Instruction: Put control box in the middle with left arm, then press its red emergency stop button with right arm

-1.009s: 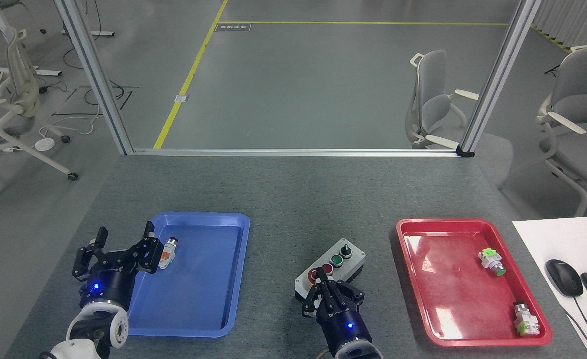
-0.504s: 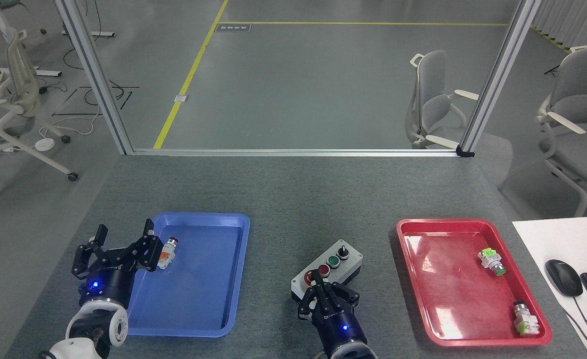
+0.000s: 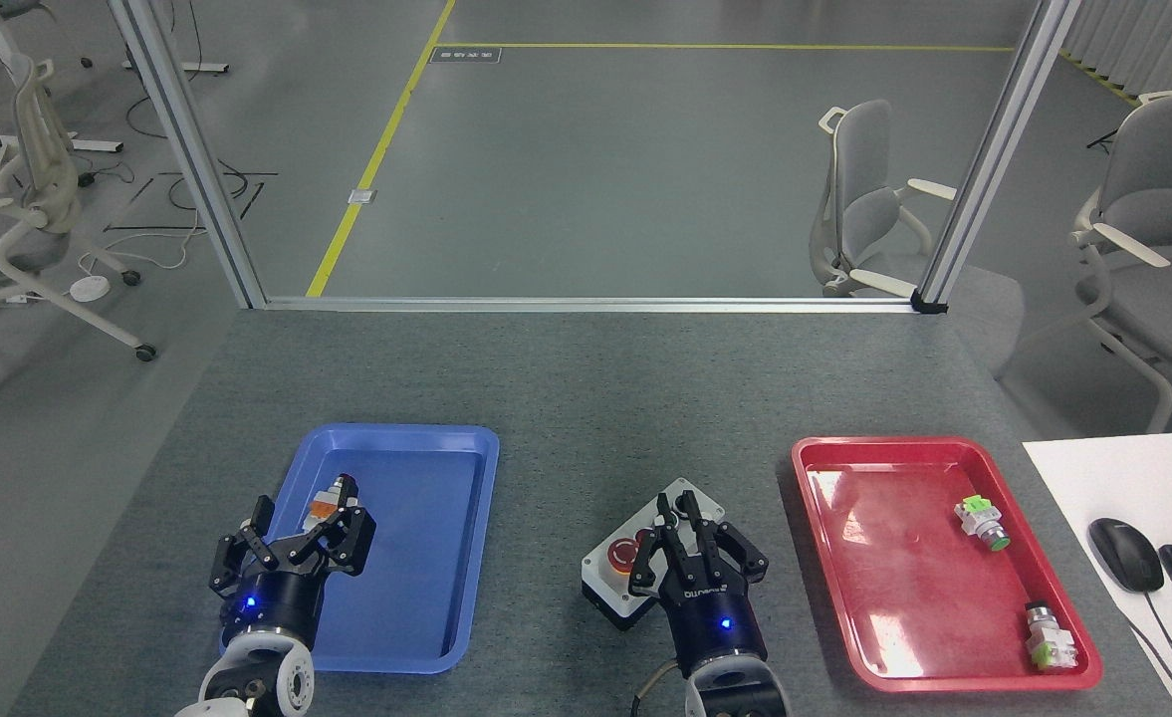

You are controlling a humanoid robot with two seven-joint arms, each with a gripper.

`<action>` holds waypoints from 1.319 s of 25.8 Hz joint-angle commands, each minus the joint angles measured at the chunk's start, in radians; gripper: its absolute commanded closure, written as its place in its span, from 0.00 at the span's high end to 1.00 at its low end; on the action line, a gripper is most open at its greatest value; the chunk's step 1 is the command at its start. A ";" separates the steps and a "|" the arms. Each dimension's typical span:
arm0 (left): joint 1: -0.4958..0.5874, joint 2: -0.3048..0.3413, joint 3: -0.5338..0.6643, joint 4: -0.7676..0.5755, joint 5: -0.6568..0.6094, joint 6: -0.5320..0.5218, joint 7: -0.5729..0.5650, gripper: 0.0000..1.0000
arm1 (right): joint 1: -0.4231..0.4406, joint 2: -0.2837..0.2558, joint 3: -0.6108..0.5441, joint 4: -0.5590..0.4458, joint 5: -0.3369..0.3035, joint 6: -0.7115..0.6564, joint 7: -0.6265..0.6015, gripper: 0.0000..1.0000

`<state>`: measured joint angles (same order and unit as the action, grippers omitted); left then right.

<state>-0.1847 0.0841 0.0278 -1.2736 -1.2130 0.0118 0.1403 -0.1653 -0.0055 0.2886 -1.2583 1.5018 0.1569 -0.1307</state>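
L gripper (image 3: 292, 533): fingers spread, nothing between them; sits over near-left part of blue tray.
Blue tray (image 3: 466, 558): left of table centre, on grey felt top. Small orange-bodied push-button (image 3: 330, 500) lies inside, far-left area, just beyond L gripper's tips.
Control box (image 3: 610, 573): on the middle (image 3: 546, 398) of tabletop, between the two trays, turned at a diagonal. Light grey face up, black base showing at near corner.
Red emergency stop button (image 3: 625, 554): near-left end of box face, yellow collar visible, uncovered.
R gripper (image 3: 697, 546): above the box, covering mid part of its face; fingers drawn close together, holding nothing. Whether tips touch the box: can't tell.
Red tray (image 3: 824, 597): right of centre; two small green-and-white push-buttons (image 3: 981, 523) inside, one mid-right, one near-right corner.
Far right: white desk w/ black mouse (image 3: 1125, 554), keyboard edge.
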 commanded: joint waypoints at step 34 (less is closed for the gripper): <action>-0.001 -0.004 -0.002 0.010 0.003 0.000 -0.007 0.99 | 0.084 -0.180 -0.255 -0.144 -0.087 -0.060 0.003 0.98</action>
<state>-0.1856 0.0797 0.0261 -1.2639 -1.2102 0.0125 0.1337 -0.0847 -0.1846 0.0286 -1.3992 1.4149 0.1314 -0.1289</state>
